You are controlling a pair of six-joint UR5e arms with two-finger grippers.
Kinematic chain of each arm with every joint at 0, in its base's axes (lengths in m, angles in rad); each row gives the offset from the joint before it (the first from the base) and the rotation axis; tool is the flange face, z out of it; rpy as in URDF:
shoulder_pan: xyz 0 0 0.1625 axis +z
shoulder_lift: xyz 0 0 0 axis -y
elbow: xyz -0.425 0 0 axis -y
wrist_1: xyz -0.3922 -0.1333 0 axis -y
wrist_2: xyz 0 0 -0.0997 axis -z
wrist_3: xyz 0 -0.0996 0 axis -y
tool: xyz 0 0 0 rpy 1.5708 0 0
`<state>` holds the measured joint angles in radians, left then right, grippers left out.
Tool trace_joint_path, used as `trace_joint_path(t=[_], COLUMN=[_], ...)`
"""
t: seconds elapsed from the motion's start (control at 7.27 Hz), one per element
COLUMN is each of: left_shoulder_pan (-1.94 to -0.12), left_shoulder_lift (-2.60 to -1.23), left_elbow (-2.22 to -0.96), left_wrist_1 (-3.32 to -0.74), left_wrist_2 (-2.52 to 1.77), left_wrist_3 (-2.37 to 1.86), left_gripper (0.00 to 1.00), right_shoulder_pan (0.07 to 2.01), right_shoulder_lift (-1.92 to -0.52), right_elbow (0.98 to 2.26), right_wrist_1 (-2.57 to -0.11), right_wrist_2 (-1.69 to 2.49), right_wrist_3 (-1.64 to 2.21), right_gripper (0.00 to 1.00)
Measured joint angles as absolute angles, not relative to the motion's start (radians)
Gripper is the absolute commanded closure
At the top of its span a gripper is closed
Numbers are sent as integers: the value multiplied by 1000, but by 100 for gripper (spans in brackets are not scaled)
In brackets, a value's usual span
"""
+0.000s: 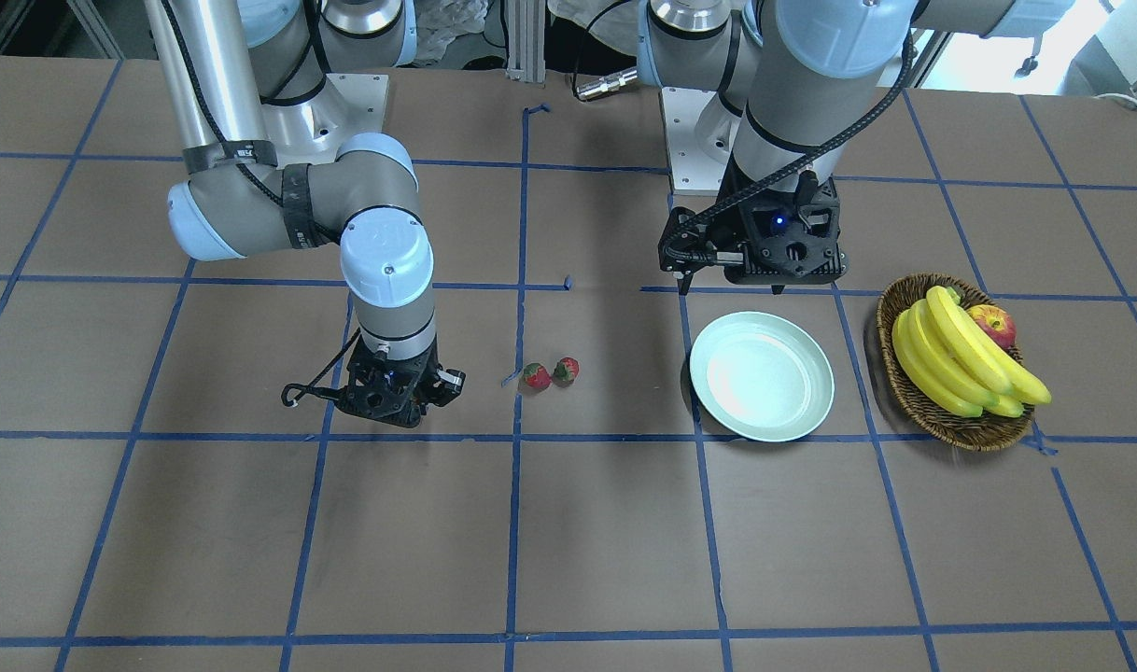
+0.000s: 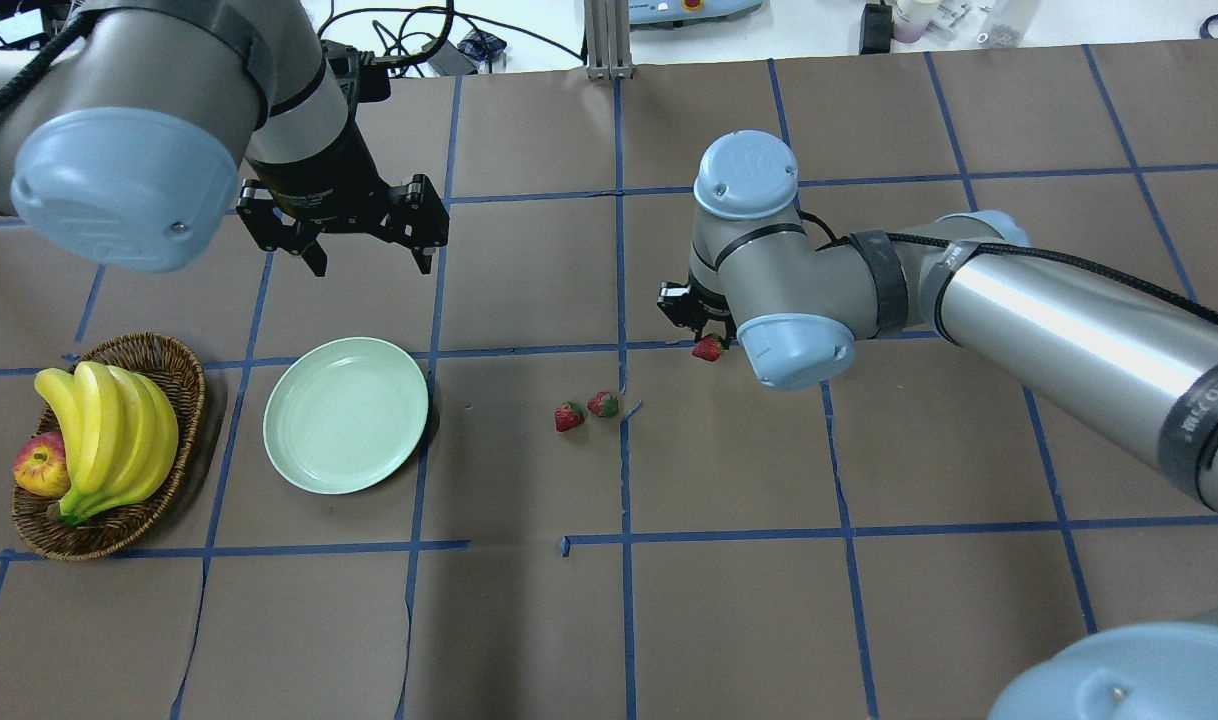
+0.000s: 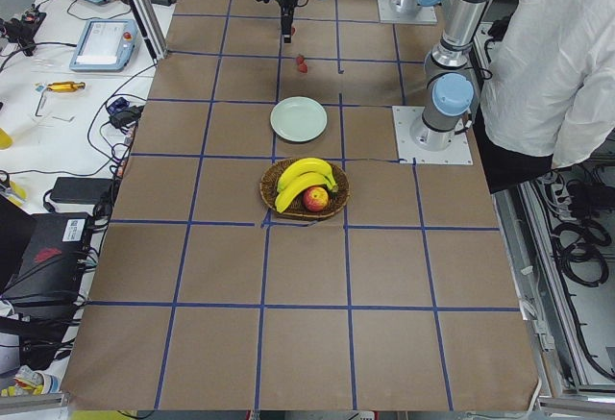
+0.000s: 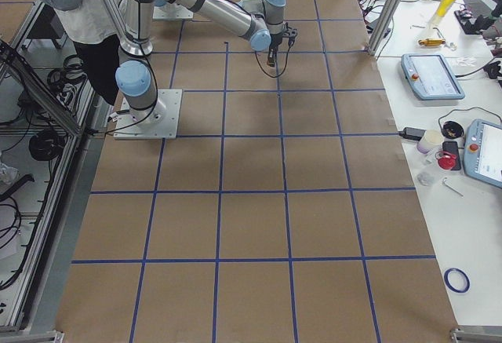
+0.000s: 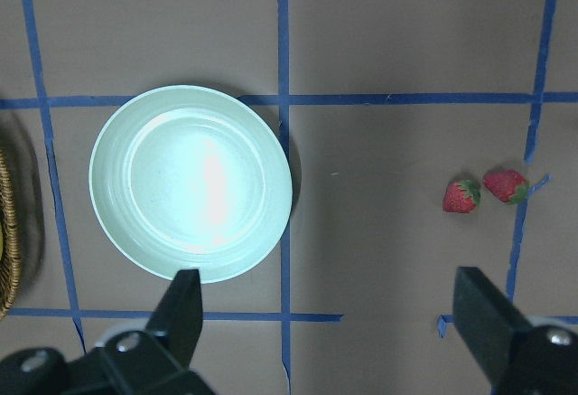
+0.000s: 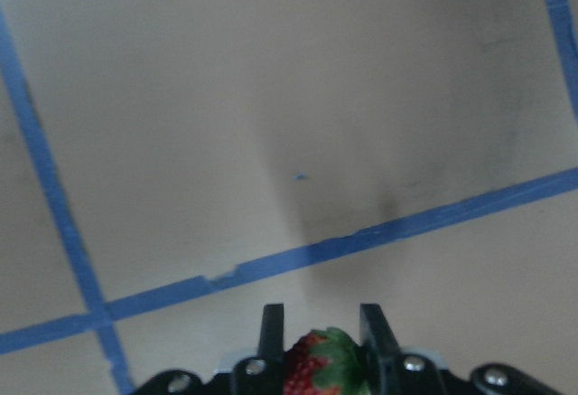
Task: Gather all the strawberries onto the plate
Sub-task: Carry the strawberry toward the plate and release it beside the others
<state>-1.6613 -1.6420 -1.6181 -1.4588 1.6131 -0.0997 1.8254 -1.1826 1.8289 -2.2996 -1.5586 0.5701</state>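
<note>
The right gripper (image 2: 706, 338) is clamped on one strawberry (image 6: 316, 372), the red berry pinched between its two fingers with the green cap showing. It seems to hang a little above the table (image 2: 729, 520), though how far clear is hard to tell. Just beside it, toward the robot's left, a second strawberry (image 2: 603, 404) and a third strawberry (image 2: 568, 416) lie on the brown paper, close together but not touching. Beyond them in the same direction sits the plate (image 2: 346, 413), with nothing in it. So from the loaded gripper the plate lies toward the robot's left and slightly nearer the robot, and the path passes over or close by the two loose berries. The carry should go high enough not to knock them. The left gripper (image 2: 371, 262) hovers with its fingers spread wide and nothing between them, just past the plate's far edge. That arm is much nearer the plate, while the right arm is nearer the remaining berries. Further left stands a basket (image 2: 184, 370) holding bananas (image 2: 109, 420) and an apple (image 2: 41, 465), apart from the plate.
</note>
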Motion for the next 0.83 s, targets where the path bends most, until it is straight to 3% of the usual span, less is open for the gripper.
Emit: trace_joint_path(t=[0.41,0.55,0.69,0.83], left_shoulder_pan=[-1661,-1661,-1662,-1662], left_shoulder_lift=[-1642,-1643,-1643,-1643], left_elbow=[-1617,-1617,-1617,-1617], left_wrist_1=[-1459,-1459,-1459,-1459], left_wrist_2=[1613,1613,1612,1612], left_wrist_3=[-100,-100,-100,-102], left_gripper=[0,0,0,0], right_shoulder_pan=[2017,2071,2109,2132], right_shoulder_lift=[-1168,-1142,-1115,-1094], right_elbow=[1783,1777,1766,1751], right_wrist_1=[-2302,-2308,-2313,-2317], right_wrist_2=[-1468,-1444,-1423,-1412], right_wrist_3=[840,883,909,922], right_gripper=[99,92,65,1])
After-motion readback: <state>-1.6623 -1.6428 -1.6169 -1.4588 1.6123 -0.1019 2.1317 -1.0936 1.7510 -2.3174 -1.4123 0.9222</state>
